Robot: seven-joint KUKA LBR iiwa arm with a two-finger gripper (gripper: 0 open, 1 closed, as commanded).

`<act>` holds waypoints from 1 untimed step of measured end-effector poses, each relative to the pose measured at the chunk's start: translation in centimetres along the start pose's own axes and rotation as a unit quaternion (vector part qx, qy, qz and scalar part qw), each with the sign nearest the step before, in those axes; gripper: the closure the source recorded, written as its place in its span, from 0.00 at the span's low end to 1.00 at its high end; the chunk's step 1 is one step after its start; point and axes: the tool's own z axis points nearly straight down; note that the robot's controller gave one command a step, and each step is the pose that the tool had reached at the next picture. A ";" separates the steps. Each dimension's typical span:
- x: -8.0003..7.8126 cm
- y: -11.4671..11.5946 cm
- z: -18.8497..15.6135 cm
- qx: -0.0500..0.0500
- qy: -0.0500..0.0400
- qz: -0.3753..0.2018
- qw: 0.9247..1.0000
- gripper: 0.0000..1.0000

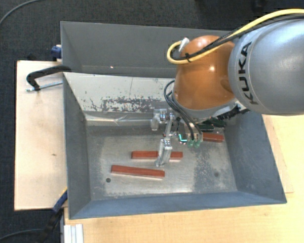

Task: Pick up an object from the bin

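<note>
My gripper (162,158) reaches down into the middle of the bin, its metal fingers at the right part of a short reddish-brown bar (144,155) that lies flat on the floor. The fingertips look close together over that bar, touching or just above it. A longer reddish-brown bar (137,172) lies just in front of it, nearer the front wall. A third reddish-brown bar (213,137) lies to the right, partly hidden under the arm's wrist.
The orange cover and the big grey arm hang over the bin's right rear part. The bin's front right floor holds no things.
</note>
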 end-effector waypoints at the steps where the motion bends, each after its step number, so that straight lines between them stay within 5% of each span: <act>1: 1.7 -2.8 9.2 0.001 0.001 0.046 0.999 0.00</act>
